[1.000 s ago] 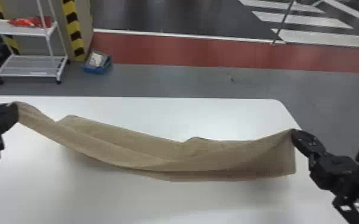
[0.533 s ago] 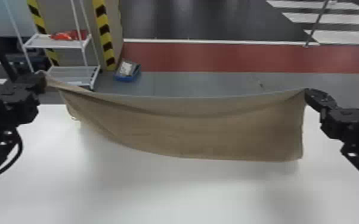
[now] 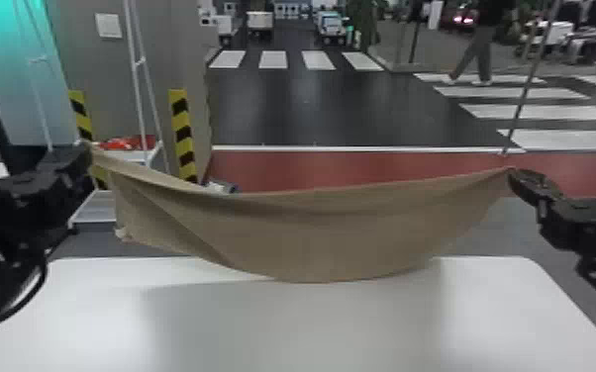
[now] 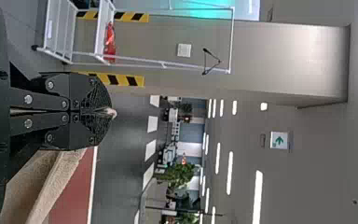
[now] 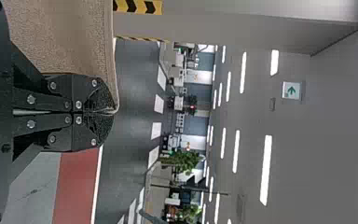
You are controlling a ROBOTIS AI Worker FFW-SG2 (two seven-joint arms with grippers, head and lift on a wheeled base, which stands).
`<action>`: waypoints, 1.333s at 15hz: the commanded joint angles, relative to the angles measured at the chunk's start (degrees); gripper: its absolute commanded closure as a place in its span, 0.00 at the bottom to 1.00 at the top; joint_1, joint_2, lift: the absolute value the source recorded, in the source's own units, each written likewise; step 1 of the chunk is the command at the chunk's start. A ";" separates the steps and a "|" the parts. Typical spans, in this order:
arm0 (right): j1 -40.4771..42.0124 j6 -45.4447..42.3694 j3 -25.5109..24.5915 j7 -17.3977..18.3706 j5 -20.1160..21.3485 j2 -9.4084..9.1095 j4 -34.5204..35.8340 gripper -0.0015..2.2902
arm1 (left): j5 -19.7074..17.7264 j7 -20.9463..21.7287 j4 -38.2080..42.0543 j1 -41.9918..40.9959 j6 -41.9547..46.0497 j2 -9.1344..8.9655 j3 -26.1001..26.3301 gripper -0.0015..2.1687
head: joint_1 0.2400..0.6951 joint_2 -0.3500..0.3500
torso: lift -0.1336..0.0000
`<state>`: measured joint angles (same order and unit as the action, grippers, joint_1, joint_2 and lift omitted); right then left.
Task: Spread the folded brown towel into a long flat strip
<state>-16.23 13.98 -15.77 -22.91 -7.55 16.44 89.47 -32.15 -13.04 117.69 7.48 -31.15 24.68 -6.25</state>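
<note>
I judge the opening-out of the brown towel (image 3: 322,232) mostly done: it hangs between my two grippers as one long, wide band, up in the air at the far side of the white table (image 3: 302,326). What is left is to lay it down and flatten it. Its middle sags, a slanting crease runs through the part near my left side, and the loose corner (image 3: 124,234) there looks a little bunched, so that end may need smoothing once it is down. I cannot tell whether the lowest edge touches the table.

My left gripper (image 4: 107,112) has its fingers pressed together on one top corner, with just a small tip of cloth poking out past them. My right gripper (image 5: 113,111) is closed the same way on the other top corner, the hem running out from between its tips.
</note>
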 commanded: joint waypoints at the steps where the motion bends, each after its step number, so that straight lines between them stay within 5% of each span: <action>1: 9.37 1.45 -1.28 -0.90 -6.16 4.66 7.47 0.52 | 0.86 -0.06 10.89 -9.94 -4.68 -0.68 -4.12 0.64 | 0.39 0.43 | 0.07; 2: 15.26 0.04 -2.86 -1.17 -7.31 6.15 10.55 0.52 | 3.24 -0.41 14.14 -14.33 -4.85 -2.00 -4.12 0.64 | 0.43 0.42 | 0.07; 5: 27.83 -4.18 -7.43 -3.37 -9.77 5.71 16.97 0.52 | 3.85 -0.85 20.65 -23.21 -8.37 -4.46 -4.12 0.64 | 0.65 0.38 | 0.07; 7: 33.01 -7.34 -11.21 -5.56 -10.03 2.99 17.93 0.52 | 6.75 -0.93 25.22 -29.62 -11.00 -8.15 -4.03 0.64 | 0.78 0.36 | 0.07; 9: 38.02 -12.26 -13.85 -7.58 -11.09 1.41 17.58 0.52 | 10.44 -1.11 30.14 -35.60 -18.21 -9.73 -2.71 0.64 | 0.97 0.29 | 0.07; 13: 41.27 -18.06 -18.24 -12.95 -11.70 -0.70 13.01 0.52 | 21.96 -4.36 35.94 -41.23 -36.32 -9.82 3.00 0.64 | 1.00 0.19 | 0.07; 17: 42.94 -21.05 -18.95 -14.44 -13.55 -1.49 11.87 0.52 | 22.48 -4.54 37.52 -41.23 -41.06 -9.91 3.88 0.64 | 1.00 0.13 | 0.07; 20: 39.52 -19.65 -17.63 -14.00 -11.96 -1.67 11.61 0.52 | 27.14 -4.71 35.68 -35.51 -44.58 -10.09 7.48 0.64 | 1.00 0.11 | 0.07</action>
<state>25.24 -6.60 -34.05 -37.08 -20.48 14.90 101.42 -7.53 -17.70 154.55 -31.01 -73.41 14.74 -0.67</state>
